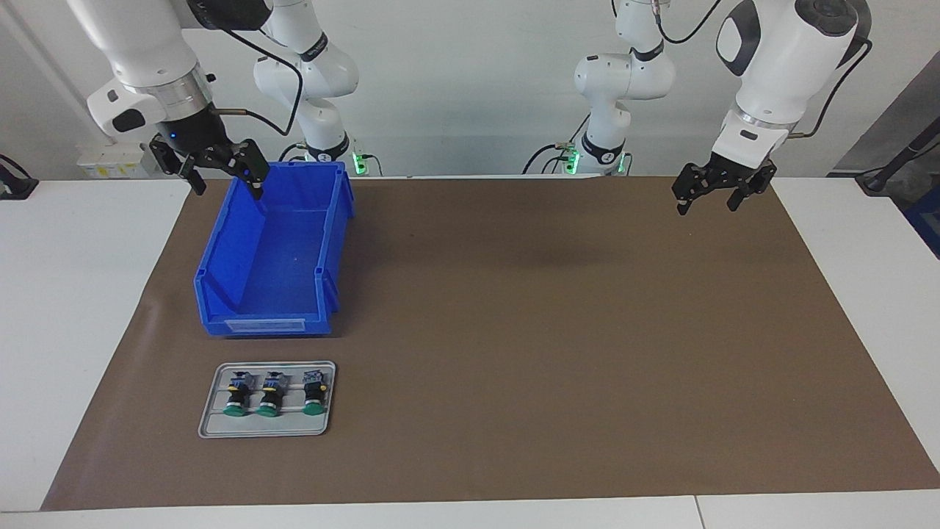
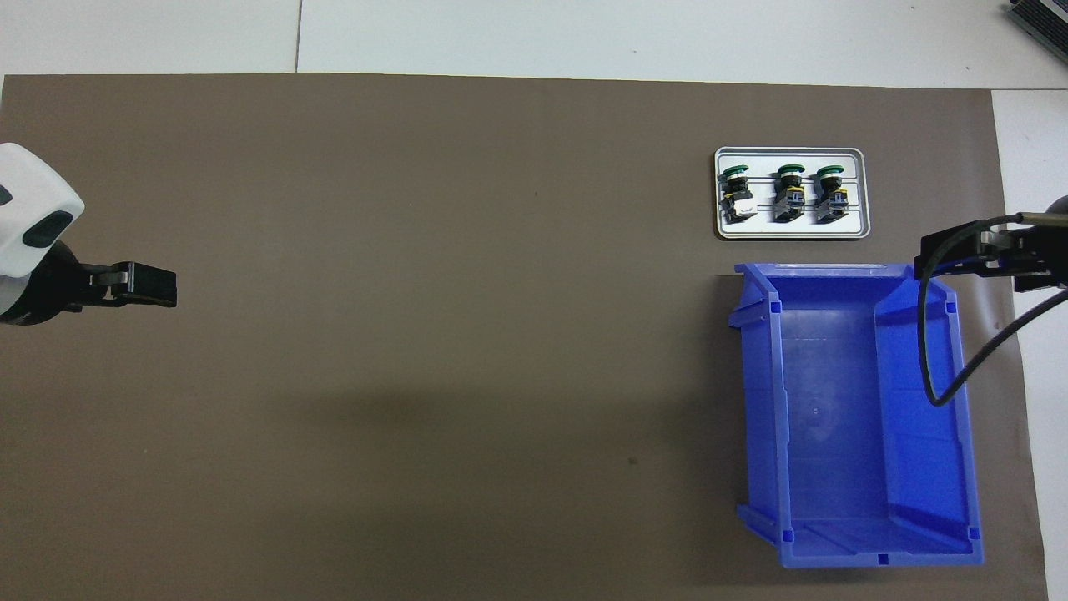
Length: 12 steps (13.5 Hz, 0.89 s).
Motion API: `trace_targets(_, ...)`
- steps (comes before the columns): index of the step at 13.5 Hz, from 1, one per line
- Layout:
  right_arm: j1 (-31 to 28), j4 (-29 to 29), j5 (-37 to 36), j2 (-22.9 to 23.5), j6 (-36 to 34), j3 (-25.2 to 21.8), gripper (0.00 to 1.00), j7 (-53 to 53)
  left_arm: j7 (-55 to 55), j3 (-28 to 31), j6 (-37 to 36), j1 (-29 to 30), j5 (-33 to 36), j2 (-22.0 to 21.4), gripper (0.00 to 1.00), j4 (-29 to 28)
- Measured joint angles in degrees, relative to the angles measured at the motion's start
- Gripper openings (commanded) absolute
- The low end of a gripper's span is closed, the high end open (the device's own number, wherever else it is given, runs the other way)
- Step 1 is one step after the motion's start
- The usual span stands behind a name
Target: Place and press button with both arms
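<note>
I count three green-capped buttons (image 1: 266, 393) lying side by side in one grey tray (image 1: 213, 419), just beside one blue bin (image 1: 275, 257), farther from the robots. Right gripper (image 1: 220, 180) hangs over the bin's corner, fingers spread, empty. Left gripper (image 1: 716, 195) hovers over the brown mat (image 1: 551, 330), spread too.

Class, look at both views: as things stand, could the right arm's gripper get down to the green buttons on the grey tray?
Probably yes. The right gripper hangs open, empty, over the blue bin. The three buttons lie uncovered on the tray, beside the bin at the right arm's end, farther from the robots. It would only have to pass over the bin.
</note>
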Motion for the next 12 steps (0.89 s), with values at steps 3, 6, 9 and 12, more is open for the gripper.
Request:
trace_targets(3, -0.14, -0.01, 0.00, 0.00, 0.00, -0.04, 1.00, 0.00, 0.00, 0.00, 0.00, 0.00, 0.00, 0.00, 1.00, 0.00)
trace_targets(6, -0.24, -0.24, 0.06, -0.01, -0.03, -0.13, 0.95, 0.00, 0.00, 0.00, 0.00, 0.00, 0.00, 0.00, 1.00, 0.00)
trace_targets(9, -0.40, -2.31, 0.44, 0.11, 3.25, -0.17, 0.91, 0.00, 0.00, 0.00, 0.00, 0.00, 0.00, 0.00, 1.00, 0.00)
trace_targets(12, -0.91, -5.15, 0.53, 1.42, 10.16, -0.18, 0.87, 0.00, 0.00, 0.00, 0.00, 0.00, 0.00, 0.00, 1.00, 0.00)
